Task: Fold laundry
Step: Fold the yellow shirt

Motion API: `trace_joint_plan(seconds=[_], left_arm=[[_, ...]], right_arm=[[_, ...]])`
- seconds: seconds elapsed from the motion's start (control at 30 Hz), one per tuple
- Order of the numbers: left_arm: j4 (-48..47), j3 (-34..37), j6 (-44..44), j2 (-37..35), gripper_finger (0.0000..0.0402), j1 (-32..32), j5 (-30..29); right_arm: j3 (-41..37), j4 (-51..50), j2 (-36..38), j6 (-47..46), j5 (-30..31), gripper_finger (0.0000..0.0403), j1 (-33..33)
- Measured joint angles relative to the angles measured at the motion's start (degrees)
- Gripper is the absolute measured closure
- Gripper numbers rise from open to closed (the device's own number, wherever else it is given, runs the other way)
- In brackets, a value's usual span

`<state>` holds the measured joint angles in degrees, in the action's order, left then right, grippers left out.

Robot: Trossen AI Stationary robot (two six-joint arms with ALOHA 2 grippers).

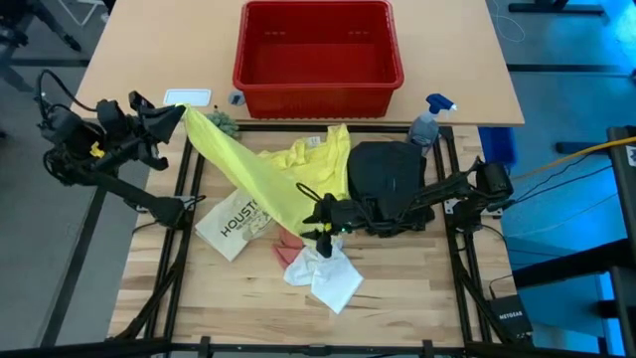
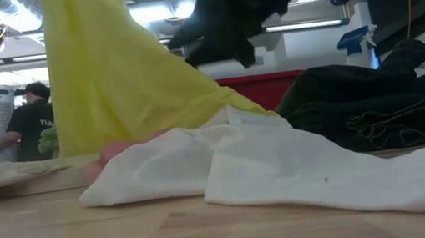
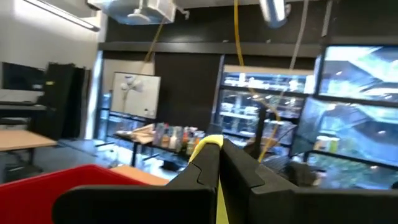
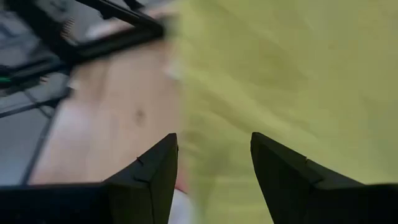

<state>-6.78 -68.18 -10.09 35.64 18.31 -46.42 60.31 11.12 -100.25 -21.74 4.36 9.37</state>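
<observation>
My left gripper is raised at the table's far left and shut on the bright yellow T-shirt. The shirt runs as a slanting band down to the table's middle, and its other part lies bunched on the wood. My right gripper stands open at the band's low end, with yellow cloth right before its fingers. The black trousers lie heaped at the right. A white cloth and a pink cloth lie just nearside of the right gripper. My left gripper pinches an end of the yellow T-shirt between its two shut fingers; only a narrow strip of cloth shows there. That end is lifted clear, and the shirt hangs from it in a drawn slant down to the table. My right gripper is open close against the yellow cloth; whether it touches it, I cannot tell.
A red plastic basket stands at the far middle. A blue spray bottle is to its right. A flat white item printed "HOUSTON" lies at the left under the shirt's band. A person stands in the room beyond.
</observation>
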Motion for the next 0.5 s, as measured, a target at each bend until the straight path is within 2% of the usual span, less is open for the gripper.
trace_joint_plan(seconds=[0.07,0.2,0.37,0.5], left_arm=[[-1.0,0.0,-0.4,0.0,0.0401,0.0,-1.0],[-4.5,0.0,0.2,0.5,0.0401,0.0,-2.7],[-7.1,0.1,0.8,1.4,0.0401,0.0,-5.9],[-5.0,0.1,-0.8,2.5,0.0401,-1.5,-6.7]], right_arm=[[0.0,3.3,0.0,1.9,0.0,0.021,1.3],[0.0,5.9,0.0,2.9,-4.1,0.021,2.0],[0.0,2.9,-0.3,1.7,2.0,0.021,1.6],[1.4,9.2,-0.2,2.7,-5.1,0.021,1.4]])
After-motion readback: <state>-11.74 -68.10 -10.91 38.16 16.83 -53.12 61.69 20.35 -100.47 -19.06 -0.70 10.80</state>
